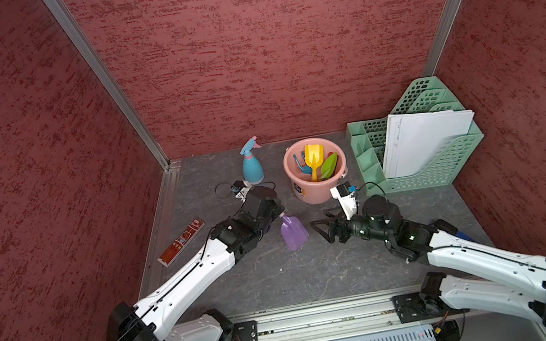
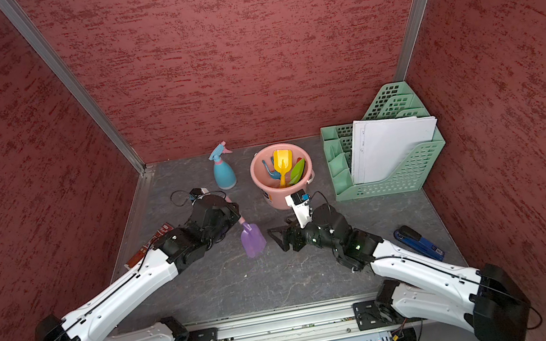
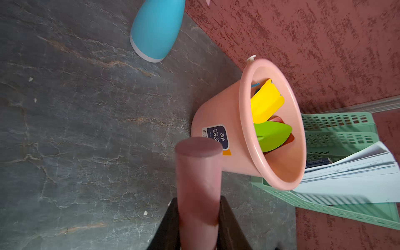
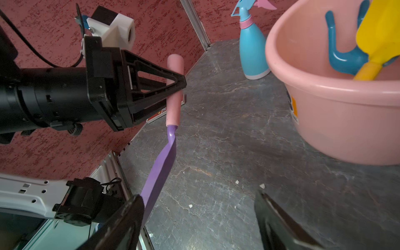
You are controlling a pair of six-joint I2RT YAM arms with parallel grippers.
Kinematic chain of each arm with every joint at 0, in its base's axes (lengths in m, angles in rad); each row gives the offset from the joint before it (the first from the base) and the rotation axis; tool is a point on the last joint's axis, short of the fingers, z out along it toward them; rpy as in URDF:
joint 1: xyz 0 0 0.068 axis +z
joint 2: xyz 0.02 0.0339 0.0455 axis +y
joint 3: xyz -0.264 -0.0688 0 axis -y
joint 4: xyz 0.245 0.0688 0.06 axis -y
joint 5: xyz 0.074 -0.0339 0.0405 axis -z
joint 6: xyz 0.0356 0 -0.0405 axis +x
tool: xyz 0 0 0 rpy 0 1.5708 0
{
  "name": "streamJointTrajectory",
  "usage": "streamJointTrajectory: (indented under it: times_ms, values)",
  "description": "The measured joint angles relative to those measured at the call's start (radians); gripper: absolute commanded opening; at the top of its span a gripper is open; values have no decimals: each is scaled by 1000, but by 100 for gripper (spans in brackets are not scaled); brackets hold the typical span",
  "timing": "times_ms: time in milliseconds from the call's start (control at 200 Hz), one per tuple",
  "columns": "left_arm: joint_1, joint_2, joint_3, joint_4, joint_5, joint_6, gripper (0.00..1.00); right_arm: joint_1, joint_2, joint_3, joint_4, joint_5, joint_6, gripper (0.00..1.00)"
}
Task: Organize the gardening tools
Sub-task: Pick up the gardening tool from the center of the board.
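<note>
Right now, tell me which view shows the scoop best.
Right wrist: the scoop shows full length, handle pinched by the left gripper. Both top views show mostly its blade; the left wrist only its handle end.

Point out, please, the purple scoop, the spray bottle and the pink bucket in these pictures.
purple scoop (image 1: 294, 233): in a top view, on its blade.
spray bottle (image 1: 252, 169): in a top view, on its blue body.
pink bucket (image 1: 318, 194): in a top view, on its outer wall.
</note>
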Motion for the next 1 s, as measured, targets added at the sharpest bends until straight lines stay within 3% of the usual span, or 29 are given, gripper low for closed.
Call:
streamJointTrajectory:
  times_ms: [330, 586, 846, 1001]
  values:
    - [-62, -23, 32, -15, -200, -131, 0, 53, 64, 53, 83, -3, -3, 89]
    - [-103, -40, 54, -6, -292, -177, 0, 67, 143, 71, 139, 3, 10, 86]
    - [-142, -76, 54, 23, -365, -235, 0, 100, 167, 71, 232, 73, 31, 76]
    - [-171, -76, 54, 43, -388, -263, 0, 122, 184, 77, 274, 112, 31, 63]
